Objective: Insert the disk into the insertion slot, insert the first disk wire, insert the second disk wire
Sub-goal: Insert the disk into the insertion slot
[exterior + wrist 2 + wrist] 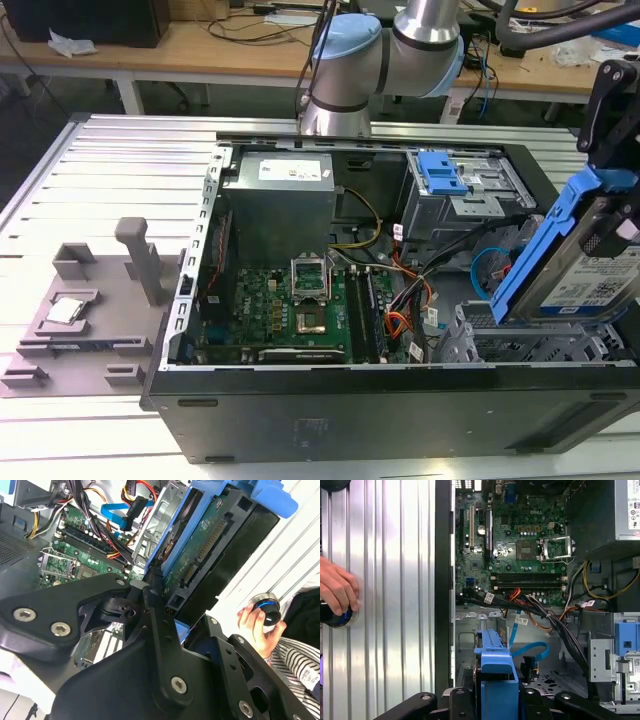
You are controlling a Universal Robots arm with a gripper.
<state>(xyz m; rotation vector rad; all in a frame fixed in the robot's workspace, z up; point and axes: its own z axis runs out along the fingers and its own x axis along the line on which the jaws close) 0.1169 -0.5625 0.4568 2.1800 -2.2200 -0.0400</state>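
My gripper (622,222) is shut on the disk (578,268), a silver drive with a white label in a bright blue carrier. The disk hangs steeply tilted over the insertion slot (530,345), a silver perforated cage at the case's front corner on the exterior view's right. In the second wrist view the disk's green underside (205,545) sits between my black fingers (152,607). The first wrist view has the blue carrier (495,677) over the slot's perforated floor (545,680). The red-orange first disk wire (405,300) and the looped light blue second disk wire (487,265) lie loose inside the case.
A grey cage with a blue latch (445,175) stands behind the slot. The motherboard (290,305) and power supply (280,195) fill the case's left half in the exterior view. A person's hand (335,587) rests on a round knob (335,616) on the ribbed table beside the case. A grey fixture (90,310) sits at the exterior view's left.
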